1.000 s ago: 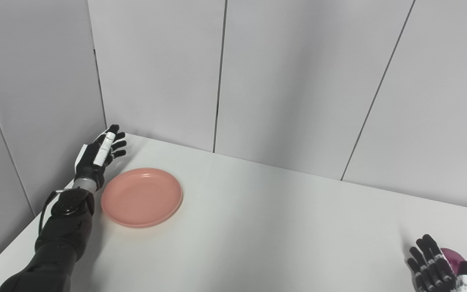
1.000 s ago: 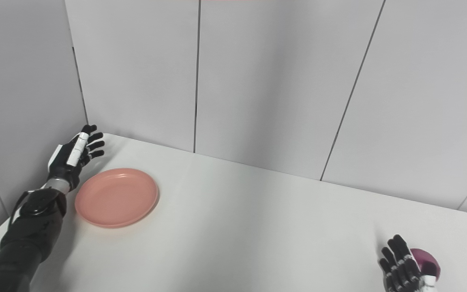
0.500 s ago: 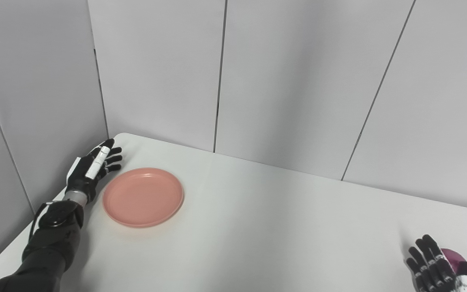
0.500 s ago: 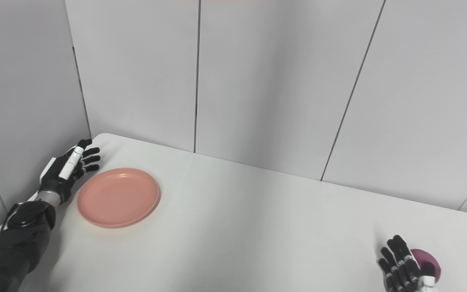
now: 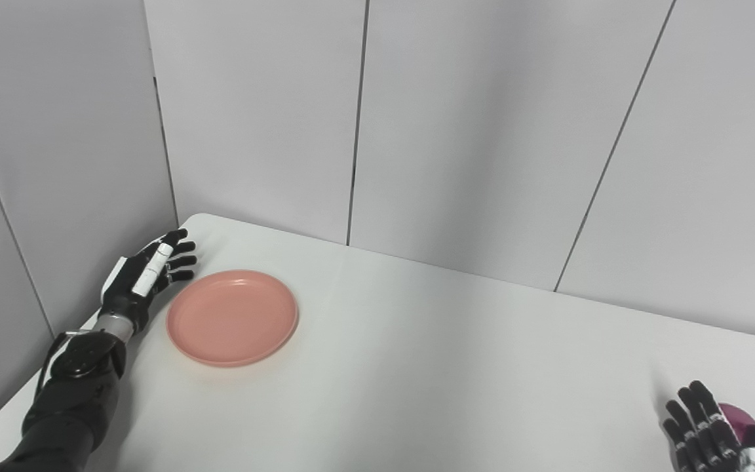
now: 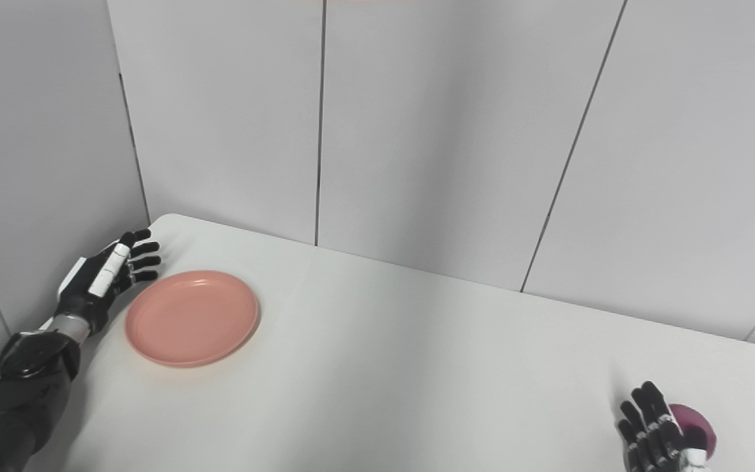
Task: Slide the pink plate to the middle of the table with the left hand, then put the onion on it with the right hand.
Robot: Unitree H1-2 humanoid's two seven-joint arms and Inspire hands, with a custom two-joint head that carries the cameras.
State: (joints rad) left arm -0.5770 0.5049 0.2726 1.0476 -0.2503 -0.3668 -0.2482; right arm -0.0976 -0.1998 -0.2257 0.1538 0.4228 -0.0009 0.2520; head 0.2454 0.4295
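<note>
Clearly the pink plate has yet to travel: it lies flat on the white table near the far left corner, well apart from the table's middle. It looks like a light, stiff plastic dish with a shallow raised rim and a smooth underside, so I judge it will glide readily across the smooth tabletop and needs no lifting. The sensible contact is the outer rim on its left side, pushed sideways and low, since pressing down on one edge could tip it or make it skid off line.

Just beside that left rim, apart from it by a thin strip of table, sits the left hand, fingers spread and holding nothing, palm turned toward the plate.

Well apart, at the near right corner, the onion shows as a round purple shape. It should be firm, with a slick papery skin that may roll, so a wrap around its widest part seems best. The right hand stands against its left side, fingers extended upward; whether it grips the onion I cannot tell.
</note>
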